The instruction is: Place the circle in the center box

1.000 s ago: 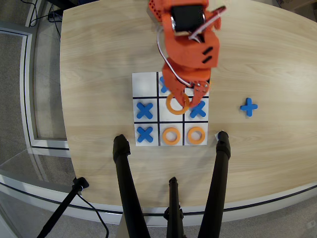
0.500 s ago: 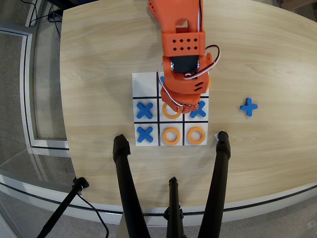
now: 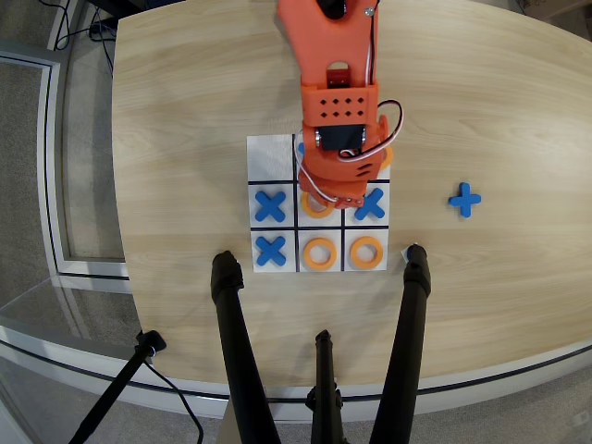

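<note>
Table [image 3: 185, 92]: light wood, carries everything. Black tripod legs [image 3: 236, 342] cross the near edge in the overhead view.

Arm [image 3: 335, 83]: orange, comes in from the far side and sits right over the middle of the grid board [image 3: 271, 155], hiding most of the far-middle and far-right cells.

Board fill, as far as visible:
- blue X [image 3: 269, 205] in the middle-left cell, blue X [image 3: 270, 251] in the near-left cell, blue X [image 3: 372, 205] in the middle-right cell, partly under the arm
- orange ring [image 3: 319, 252] near-middle, orange ring [image 3: 366, 252] near-right
- a sliver of orange shows at the far-right cell beside the arm; probably another ring, can't confirm
- spare blue X [image 3: 464, 199] on the table, well right of the board

The circle [image 3: 314, 209]: only its near-left arc shows below the wrist, and that arc lies inside the center box [image 3: 307, 219]. Can't tell if it's flat on the cell or just above it.

End effector [image 3: 328, 199]: buried under the wrist housing from this angle. Can't tell if the fingers are spread or pinching the circle.

Status estimate: transport looks done, the circle is over or in the right cell. Left: release, check the ring sits within the black lines, lift clear without dragging it.
</note>
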